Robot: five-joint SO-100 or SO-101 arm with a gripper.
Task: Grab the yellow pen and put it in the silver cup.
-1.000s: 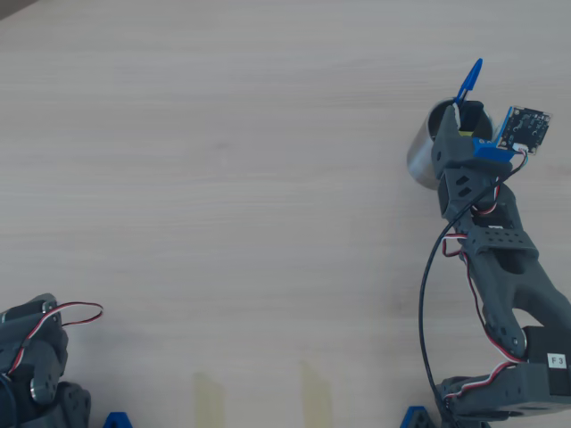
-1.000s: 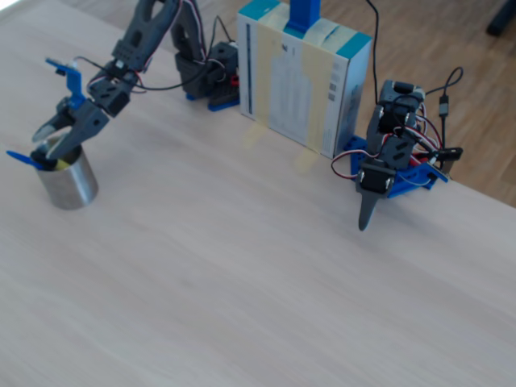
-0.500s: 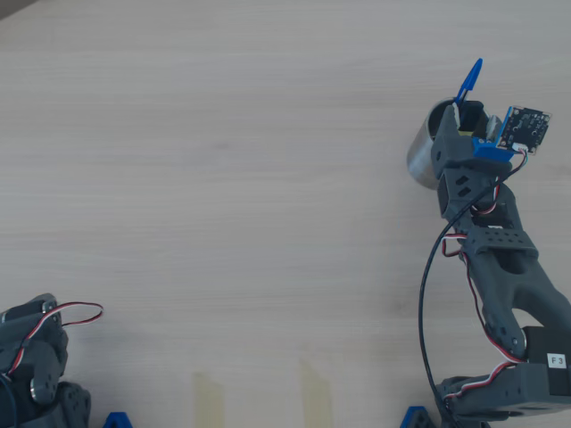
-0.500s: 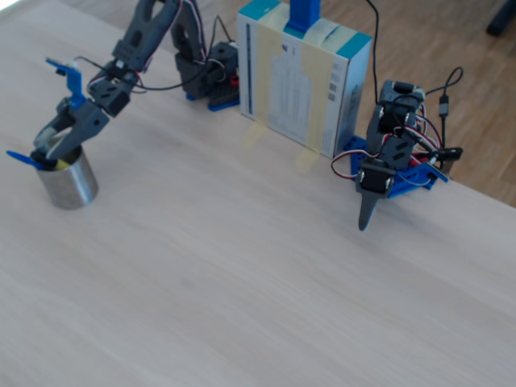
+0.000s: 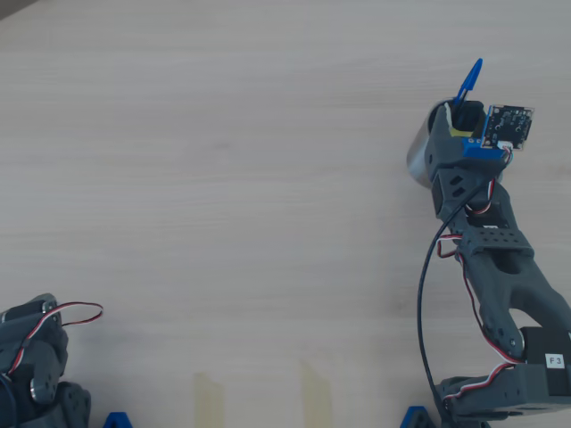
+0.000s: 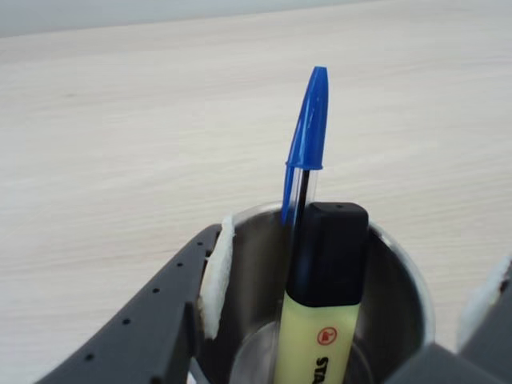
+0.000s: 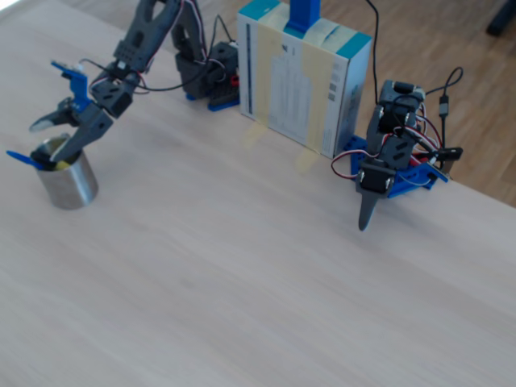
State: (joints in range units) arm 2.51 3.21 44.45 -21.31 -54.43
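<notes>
In the overhead view, the silver cup [image 5: 421, 152] sits at the upper right of the frame, mostly hidden under the gripper [image 5: 457, 125]; only a sliver of the yellow pen [image 5: 458, 132] shows inside, beside the blue ballpoint [image 5: 467, 80] slanting out toward the top.

In the wrist view, the yellow pen [image 6: 320, 312] stands nearly upright in the silver cup [image 6: 400, 296] at lower centre, black cap up, its long axis running up the frame. The gripper [image 6: 352, 304] is spread wide: its fingers [image 6: 160, 312] flank the cup rim and touch nothing of the pen, so it looks released.

In the fixed view, at the upper left, the gripper [image 7: 50, 139] hangs open just above the silver cup [image 7: 69, 183], so the way out is probably straight up.
</notes>
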